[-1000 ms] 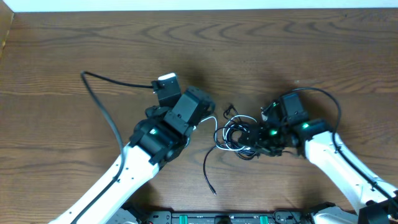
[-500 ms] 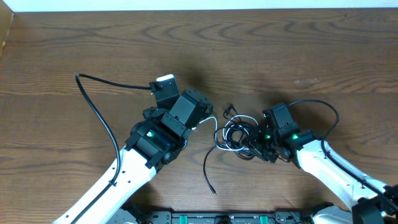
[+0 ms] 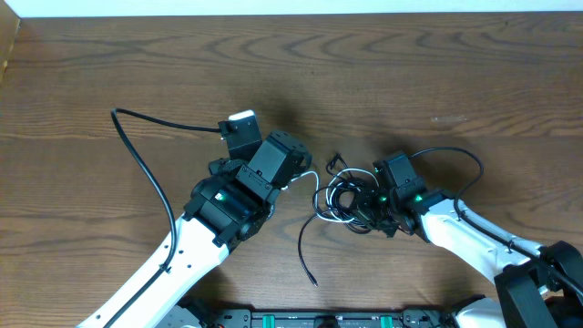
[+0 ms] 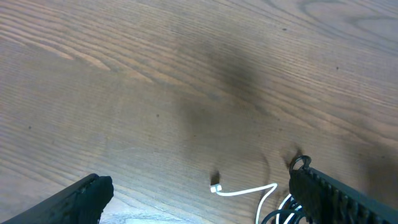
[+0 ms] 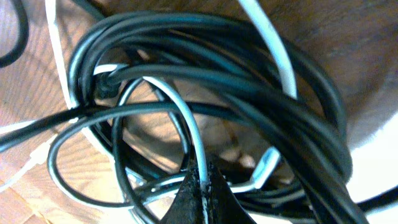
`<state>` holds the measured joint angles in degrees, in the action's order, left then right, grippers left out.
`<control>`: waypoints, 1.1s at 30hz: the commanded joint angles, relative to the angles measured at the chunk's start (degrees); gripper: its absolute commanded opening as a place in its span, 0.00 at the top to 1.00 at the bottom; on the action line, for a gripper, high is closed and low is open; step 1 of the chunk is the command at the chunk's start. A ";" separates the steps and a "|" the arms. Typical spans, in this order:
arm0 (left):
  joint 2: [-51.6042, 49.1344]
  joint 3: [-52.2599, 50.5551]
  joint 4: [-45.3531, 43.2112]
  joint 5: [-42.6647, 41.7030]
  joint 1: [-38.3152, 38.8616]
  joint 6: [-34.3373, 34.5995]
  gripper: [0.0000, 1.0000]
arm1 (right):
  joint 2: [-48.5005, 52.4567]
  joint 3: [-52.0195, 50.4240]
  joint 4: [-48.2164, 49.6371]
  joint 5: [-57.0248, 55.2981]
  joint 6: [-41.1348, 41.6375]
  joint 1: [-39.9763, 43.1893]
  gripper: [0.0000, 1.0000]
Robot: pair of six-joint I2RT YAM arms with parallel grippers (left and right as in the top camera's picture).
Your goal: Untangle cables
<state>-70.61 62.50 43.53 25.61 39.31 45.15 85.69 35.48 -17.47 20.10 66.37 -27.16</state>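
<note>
Only the right wrist view shows right gripper (image 5: 205, 186) clamped on white cable (image 5: 186, 134) within black cables (image 5: 249, 81). Left gripper (image 4: 200, 182) gapes wide beside them.

I can read no text, brand, number or sign in any of my views. The small white rectangular patch on the black block at my left wrist (image 3: 242, 117) is too small to show me any letters.
</note>
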 commanded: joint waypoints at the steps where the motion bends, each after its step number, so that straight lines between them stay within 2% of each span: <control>1: 0.26 0.52 0.70 0.52 -0.13 -0.55 0.02 | -6.32 0.42 -1.25 0.68 -4.61 0.96 0.99; 3: 0.26 0.52 1.03 0.52 -0.13 -0.52 0.02 | -17.46 2.47 -1.14 7.10 -11.72 3.98 0.99; 5: 0.26 0.52 0.98 0.52 -0.13 -0.50 0.02 | -23.34 3.26 1.27 11.06 -15.63 5.66 0.99; 13: 0.26 0.52 1.01 0.39 -0.13 -0.50 0.02 | -37.97 3.32 15.19 23.98 -23.39 9.31 0.99; 18: 0.26 0.52 0.83 -6.47 -0.13 -1.70 0.02 | -39.19 3.32 16.37 22.38 -23.87 9.33 0.99; 24: 0.28 0.52 -2.54 -24.63 -0.13 -22.25 0.02 | -36.89 3.32 16.44 21.22 -24.48 9.88 0.98; 26: 0.28 0.52 -2.75 -27.91 -0.13 -25.97 0.02 | -36.39 3.32 16.31 21.44 -24.48 10.23 0.98; 33: 0.22 0.48 -5.05 -32.65 -0.13 -27.61 0.02 | -36.17 3.32 15.76 21.75 -24.48 10.36 0.98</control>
<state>-70.61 62.50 39.29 -1.61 39.27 21.06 49.87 37.69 -2.00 41.30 43.13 -17.26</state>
